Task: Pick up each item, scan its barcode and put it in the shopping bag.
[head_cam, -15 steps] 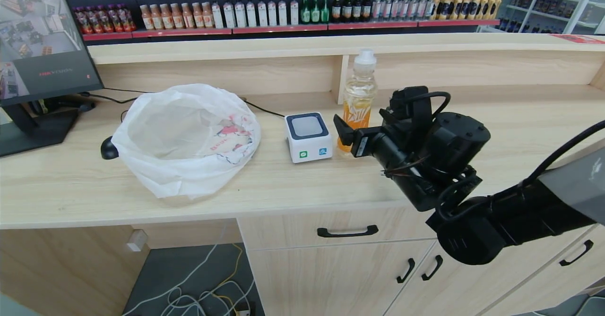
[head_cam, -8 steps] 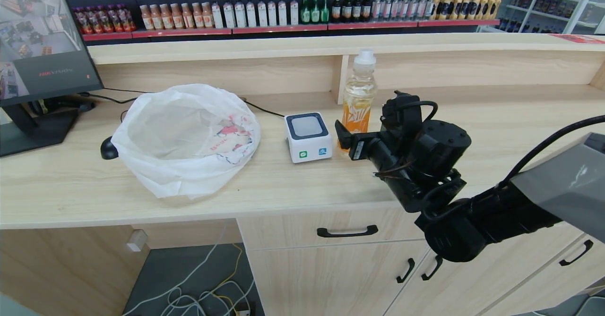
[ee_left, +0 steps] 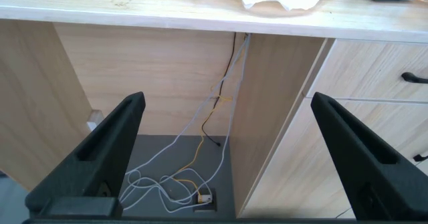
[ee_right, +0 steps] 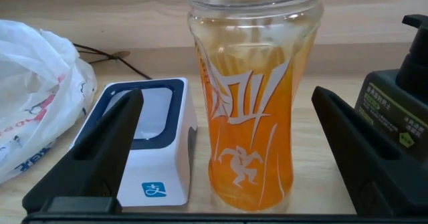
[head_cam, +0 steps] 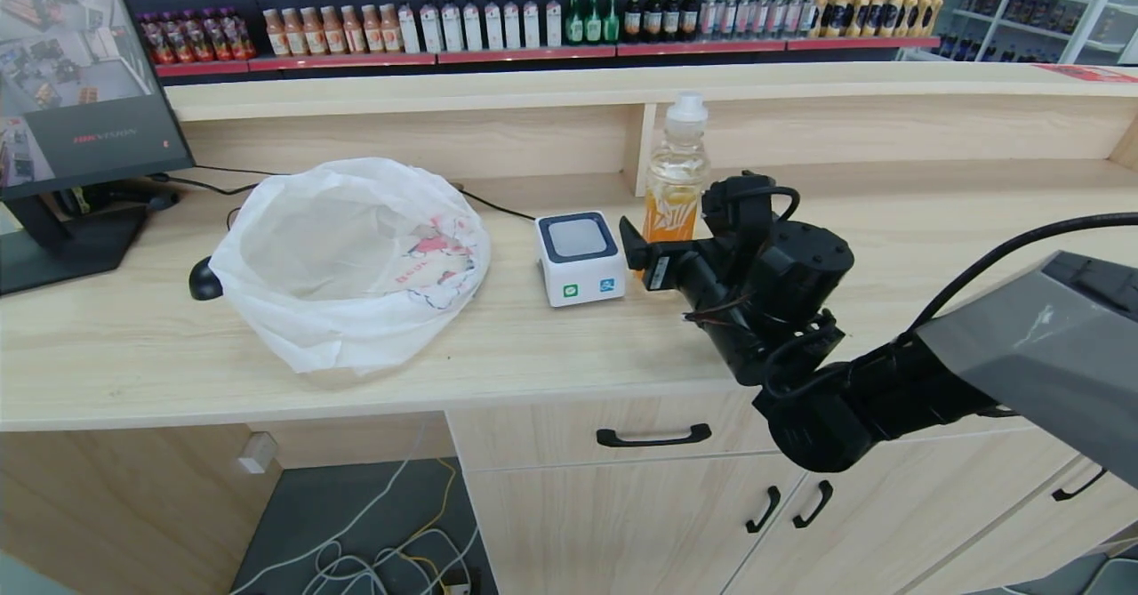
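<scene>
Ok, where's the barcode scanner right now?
In the head view, the scanner sits centrally, with the shopping bag left of it and the bottle right.

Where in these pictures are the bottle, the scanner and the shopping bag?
bottle (head_cam: 673, 213), head view, on its orange label.
scanner (head_cam: 578, 240), head view, on its grey top window.
shopping bag (head_cam: 293, 310), head view, on its white front wall.

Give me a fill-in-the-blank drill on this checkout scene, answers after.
The orange drink bottle on the counter has a ___ cap. The right pincer is ___, one finger on either side of the bottle. The scanner sits between the bottle and the ___.
Answers: white; open; shopping bag.
</scene>
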Controlling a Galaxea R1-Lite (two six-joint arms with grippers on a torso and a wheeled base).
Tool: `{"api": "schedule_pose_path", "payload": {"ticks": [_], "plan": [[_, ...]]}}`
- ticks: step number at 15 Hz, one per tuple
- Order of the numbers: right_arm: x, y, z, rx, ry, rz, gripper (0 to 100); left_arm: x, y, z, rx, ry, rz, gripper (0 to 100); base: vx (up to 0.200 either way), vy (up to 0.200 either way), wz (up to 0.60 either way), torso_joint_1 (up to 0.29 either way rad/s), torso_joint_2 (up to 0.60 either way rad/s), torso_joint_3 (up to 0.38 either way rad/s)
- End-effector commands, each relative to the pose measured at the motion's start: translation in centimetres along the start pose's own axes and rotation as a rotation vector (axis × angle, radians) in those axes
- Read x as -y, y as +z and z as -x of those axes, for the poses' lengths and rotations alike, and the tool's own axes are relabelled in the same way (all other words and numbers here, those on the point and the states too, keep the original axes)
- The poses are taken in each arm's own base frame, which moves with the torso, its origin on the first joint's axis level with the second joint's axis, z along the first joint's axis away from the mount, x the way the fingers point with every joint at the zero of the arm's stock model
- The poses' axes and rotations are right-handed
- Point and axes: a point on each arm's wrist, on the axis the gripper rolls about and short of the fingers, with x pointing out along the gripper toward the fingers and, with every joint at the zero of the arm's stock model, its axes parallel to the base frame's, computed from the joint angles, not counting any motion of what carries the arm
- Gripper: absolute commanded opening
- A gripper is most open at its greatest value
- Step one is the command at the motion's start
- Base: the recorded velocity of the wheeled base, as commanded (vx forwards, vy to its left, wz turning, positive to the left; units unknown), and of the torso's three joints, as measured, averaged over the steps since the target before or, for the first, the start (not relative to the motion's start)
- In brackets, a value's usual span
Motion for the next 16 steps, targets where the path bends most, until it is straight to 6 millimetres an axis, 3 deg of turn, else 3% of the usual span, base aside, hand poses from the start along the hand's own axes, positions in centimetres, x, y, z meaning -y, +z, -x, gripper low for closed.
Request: {"api": "schedule_pose_path", "payload": {"ticks": [1, 10, 16], "plan": [[0.1, -0.4, -0.2, -0.005, -0.005, 0.003, 100, 0.0, 0.0, 0.0, 0.0, 0.001, 0.001, 100, 0.0, 0.0, 0.0, 0.0, 0.0, 0.0], [0.2, -0.4, -3.4, 0.021, -0.02, 0.002, 100, 0.0, 0.0, 0.0, 0.0, 0.001, 0.001, 100, 0.0, 0.0, 0.0, 0.0, 0.0, 0.0], [0.4, -1.2, -3.7, -0.019, -0.026, 0.015, 100, 0.0, 0.0, 0.0, 0.0, 0.001, 0.001, 100, 0.0, 0.0, 0.0, 0.0, 0.0, 0.0]]}}
